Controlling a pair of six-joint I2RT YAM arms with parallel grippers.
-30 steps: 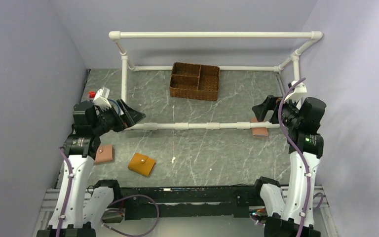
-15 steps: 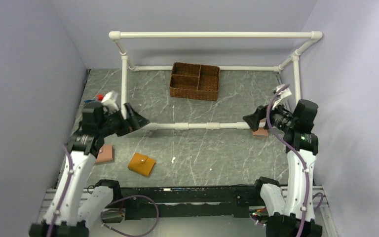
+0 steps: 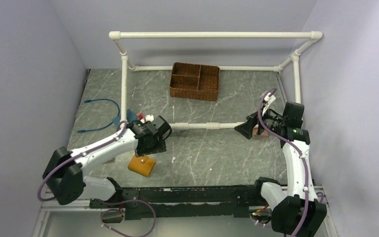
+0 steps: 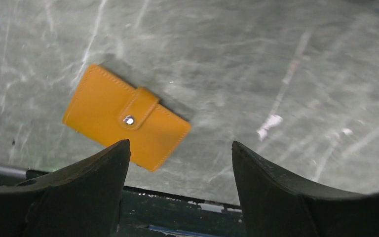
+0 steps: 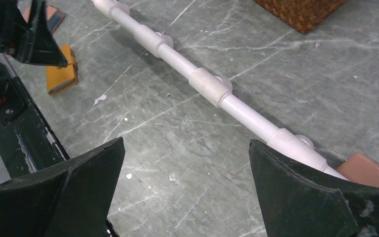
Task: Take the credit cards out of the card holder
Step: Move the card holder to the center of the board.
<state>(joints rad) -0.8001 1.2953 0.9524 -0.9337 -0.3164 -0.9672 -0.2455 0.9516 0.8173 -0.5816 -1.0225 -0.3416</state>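
The card holder [image 3: 141,165] is a mustard-orange wallet lying flat near the table's front edge, folded shut with its snap strap fastened [image 4: 126,121]. No credit cards show. My left gripper [image 3: 150,147] hangs just above and behind the wallet, pointing down. In the left wrist view my left gripper [image 4: 180,144] is open with the wallet's near corner showing between the fingers, and the wallet lies ahead and to the left. My right gripper [image 3: 244,129] is open over the table's right side, far from the wallet [image 5: 61,71]. Nothing lies between the fingers of my right gripper [image 5: 186,142].
A white pipe frame [image 3: 207,126] crosses the table's middle [image 5: 202,84]. A brown wicker basket [image 3: 195,80] stands at the back. A blue cable [image 3: 101,116] lies at the left. One pinkish wallet [image 5: 370,170] lies by the right gripper, another [image 5: 52,15] near the left arm.
My left arm has swung from the left side rightward and down over the card holder, uncovering the blue cable. My right gripper has moved left and lower.
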